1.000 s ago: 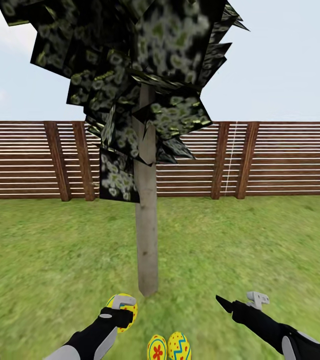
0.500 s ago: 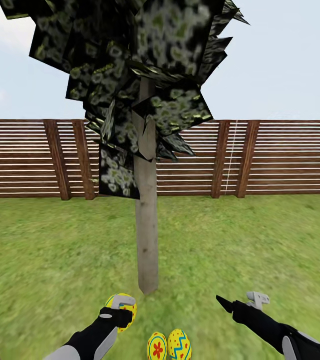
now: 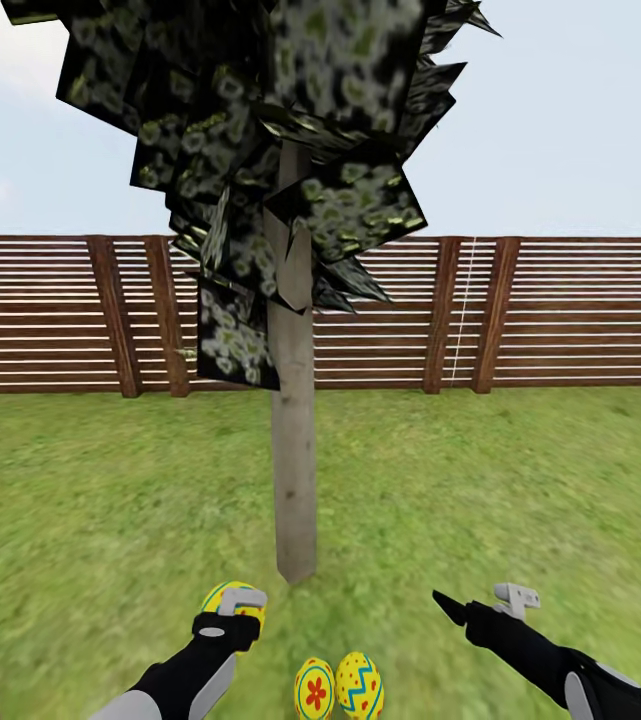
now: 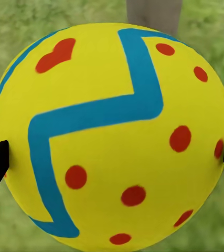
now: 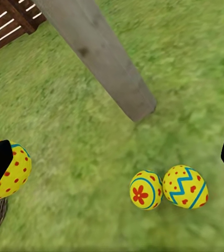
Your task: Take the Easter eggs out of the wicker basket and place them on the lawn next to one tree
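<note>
Left gripper point(image 3: 228, 612) dropped slightly toward lawn point(image 3: 110, 500) since a second ago — clamped on dotted egg point(image 3: 228, 597), near tree point(image 3: 295, 480) base. Flower egg point(image 3: 314, 690) and zigzag egg point(image 3: 359, 686) already on grass beside trunk. Right gripper point(image 3: 480, 600) spread, empty. Final placement step — next: set down, release.

Glossy eggs point(image 5: 167, 188), slatted wooden fence point(image 3: 560, 312)

A brown slatted fence point(image 3: 560, 315) spans the lawn's far edge under pale blue sky point(image 3: 570, 120).
</note>
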Motion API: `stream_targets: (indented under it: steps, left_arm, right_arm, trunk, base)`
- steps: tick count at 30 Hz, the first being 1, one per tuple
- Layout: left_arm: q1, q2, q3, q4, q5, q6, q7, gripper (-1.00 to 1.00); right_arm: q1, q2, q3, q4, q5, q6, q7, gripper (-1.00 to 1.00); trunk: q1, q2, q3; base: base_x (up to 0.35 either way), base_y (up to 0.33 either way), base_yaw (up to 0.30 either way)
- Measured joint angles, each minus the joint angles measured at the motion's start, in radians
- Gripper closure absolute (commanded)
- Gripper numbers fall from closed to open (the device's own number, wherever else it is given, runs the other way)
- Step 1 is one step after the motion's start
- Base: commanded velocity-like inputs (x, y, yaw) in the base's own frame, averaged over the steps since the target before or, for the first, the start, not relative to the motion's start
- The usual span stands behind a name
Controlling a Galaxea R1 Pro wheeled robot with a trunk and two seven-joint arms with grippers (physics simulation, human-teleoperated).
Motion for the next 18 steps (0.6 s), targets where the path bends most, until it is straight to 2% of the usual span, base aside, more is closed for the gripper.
stream_targets:
  steps: [3, 9, 18]
  left_arm:
    - [0.000, 0.001, 0.000, 0.000, -0.001, 0.004, -0.003, 1.00]
    - [0.000, 0.001, 0.000, 0.003, -0.002, 0.008, -0.050, 1.00]
    - [0.000, 0.002, 0.000, 0.003, -0.001, 0.008, -0.054, 1.00]
  right_arm:
    - [0.000, 0.000, -0.001, 0.000, -0.001, 0.000, 0.000, -1.00]
    - [0.000, 0.000, 0.000, 0.001, -0.001, 0.000, 0.000, -1.00]
    - [0.001, 0.000, -0.002, 0.000, 0.000, -0.002, 0.009, -1.00]
  trunk:
    - [0.012, -0.021, -0.009]
    - [0.035, -0.063, -0.028]
    - [0.069, -0.126, -0.056]
  base:
    - [0.000, 0.000, 0.000]
    - [0.000, 0.000, 0.000]
    - [0.000, 0.000, 0.000]
